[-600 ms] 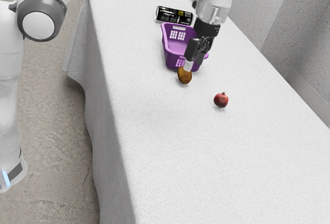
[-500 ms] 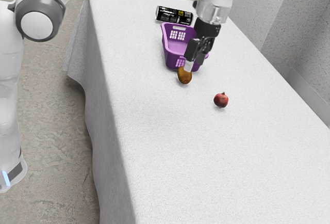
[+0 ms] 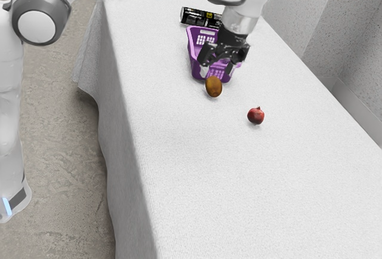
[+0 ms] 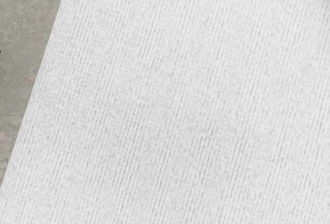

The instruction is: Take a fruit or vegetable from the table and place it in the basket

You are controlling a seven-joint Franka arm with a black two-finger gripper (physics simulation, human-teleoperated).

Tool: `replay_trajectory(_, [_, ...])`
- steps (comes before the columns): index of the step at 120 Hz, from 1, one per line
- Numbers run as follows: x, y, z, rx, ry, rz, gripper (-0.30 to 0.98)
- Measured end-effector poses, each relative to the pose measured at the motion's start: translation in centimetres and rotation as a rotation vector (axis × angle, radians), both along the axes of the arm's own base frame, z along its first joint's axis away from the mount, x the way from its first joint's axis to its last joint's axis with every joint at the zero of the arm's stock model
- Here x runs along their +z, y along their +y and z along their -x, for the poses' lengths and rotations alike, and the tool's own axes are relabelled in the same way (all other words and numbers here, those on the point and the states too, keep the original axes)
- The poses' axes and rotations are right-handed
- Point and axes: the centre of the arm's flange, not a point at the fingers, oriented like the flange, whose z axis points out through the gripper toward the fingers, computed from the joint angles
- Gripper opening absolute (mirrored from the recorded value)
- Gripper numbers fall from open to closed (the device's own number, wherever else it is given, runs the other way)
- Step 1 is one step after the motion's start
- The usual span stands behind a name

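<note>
In the exterior view my gripper (image 3: 218, 70) is open, its two fingers spread apart with nothing seen between them. It overlaps the near part of the purple basket (image 3: 195, 54) in that view, hiding some of its inside and rim. Just below the fingers in the picture is a brown oval fruit (image 3: 213, 87), close to the basket's near end; whether a fingertip touches it I cannot tell. A round red fruit with a small crown (image 3: 256, 116) rests on the tablecloth, farther toward the exterior view's lower right.
A black can (image 3: 200, 17) lies on its side behind the basket. The white-clothed table (image 3: 197, 169) has its long edge toward the exterior view's left. In the wrist view, white cloth (image 4: 175, 100) meets the grey floor (image 4: 23, 43) along a slanting edge.
My hand has turned, and the fingers, seen almost in line before, now show side by side and apart. The fruits and basket have stayed where they were.
</note>
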Motion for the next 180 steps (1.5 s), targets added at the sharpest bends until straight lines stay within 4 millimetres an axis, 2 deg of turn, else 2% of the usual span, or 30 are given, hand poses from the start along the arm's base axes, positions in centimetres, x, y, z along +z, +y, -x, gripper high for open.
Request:
replay_trajectory(10, [-1.7,0.9,1.9,-0.106,0.002,-0.03,0.69])
replay_trajectory(21, [-1.7,2.1,3.6,-0.202,-0.026,-0.043,0.69])
replay_trajectory(44, [-2.9,7.9,3.3,-0.284,-0.048,-0.032,0.69])
replay_trajectory(53, [-3.5,9.4,3.0,-0.314,-0.047,-0.022,0.69])
replay_trajectory(78, [-4.2,9.5,2.2,-0.442,-0.052,-0.013,0.69])
replay_trajectory(94, [-7.2,9.6,0.3,-0.506,-0.025,0.01,0.69])
replay_trajectory(105, [-7.6,9.9,-0.1,-0.536,-0.035,0.019,0.69])
replay_trajectory(113, [-7.6,10.9,-0.1,-0.543,-0.043,0.021,0.69])
replay_trajectory(124, [-8.3,14.1,-0.1,-0.515,-0.046,0.04,0.69])
replay_trajectory(130, [-8.9,17.0,0.0,-0.48,-0.045,0.046,0.69])
replay_trajectory(137, [-9.5,21.4,-0.1,-0.428,-0.046,0.045,0.69])
replay_trajectory(141, [-9.7,23.3,-0.8,-0.411,-0.05,0.04,0.69])
replay_trajectory(146, [-9.8,24.5,-2.1,-0.415,-0.061,0.03,0.69])
replay_trajectory(156, [-9.7,24.1,-4.2,-0.46,-0.078,0.02,0.69])
replay_trajectory(170, [-9.7,24.0,-4.7,-0.497,-0.085,0.02,0.69])
replay_trajectory(180, [-10.7,24.3,-5.1,-0.512,-0.075,0.032,0.69])
